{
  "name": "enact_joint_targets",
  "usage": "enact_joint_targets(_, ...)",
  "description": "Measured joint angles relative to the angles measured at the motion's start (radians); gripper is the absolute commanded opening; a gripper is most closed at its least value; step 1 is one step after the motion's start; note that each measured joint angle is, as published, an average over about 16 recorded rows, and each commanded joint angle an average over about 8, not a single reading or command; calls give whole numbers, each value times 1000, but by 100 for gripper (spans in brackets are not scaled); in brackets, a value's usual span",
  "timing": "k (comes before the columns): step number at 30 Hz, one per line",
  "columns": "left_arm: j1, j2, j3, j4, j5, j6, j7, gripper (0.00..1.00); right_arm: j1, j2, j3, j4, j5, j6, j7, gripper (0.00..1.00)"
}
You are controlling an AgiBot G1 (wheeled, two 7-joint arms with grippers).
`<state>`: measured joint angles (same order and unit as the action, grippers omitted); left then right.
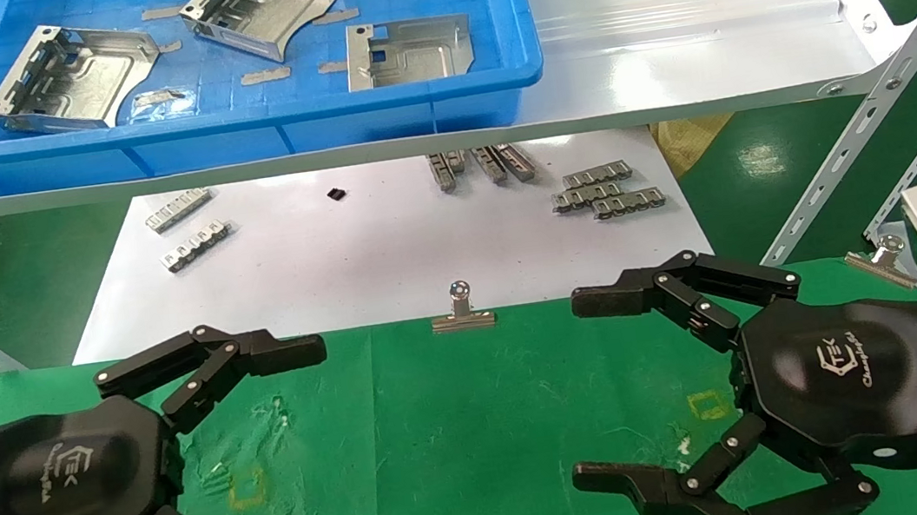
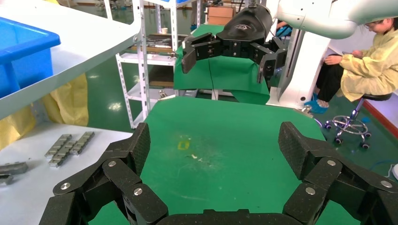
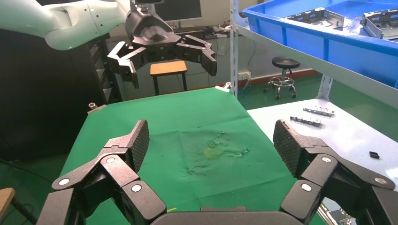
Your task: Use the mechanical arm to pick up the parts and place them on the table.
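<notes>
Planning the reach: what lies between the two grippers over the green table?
In the head view, only bare green table and a metal clip on its far edge lie between the left gripper and the right gripper, both open and empty.

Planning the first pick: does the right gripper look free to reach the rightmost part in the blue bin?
Probably yes: the right gripper is open and empty above the table, and the part lies uncovered in the open-topped bin.
</notes>
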<state>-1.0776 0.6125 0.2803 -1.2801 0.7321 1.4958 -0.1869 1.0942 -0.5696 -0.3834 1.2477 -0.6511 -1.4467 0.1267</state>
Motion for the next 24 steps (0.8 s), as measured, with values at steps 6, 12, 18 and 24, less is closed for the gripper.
enact_joint_targets(6, 0, 0, 0, 0, 0, 0, 0, 100, 0, 0, 0, 0, 0, 0, 0, 0)
enact_joint_targets(12, 0, 0, 0, 0, 0, 0, 0, 100, 0, 0, 0, 0, 0, 0, 0, 0)
enact_joint_targets(18, 0, 0, 0, 0, 0, 0, 0, 100, 0, 0, 0, 0, 0, 0, 0, 0)
enact_joint_targets(24, 0, 0, 0, 0, 0, 0, 0, 100, 0, 0, 0, 0, 0, 0, 0, 0)
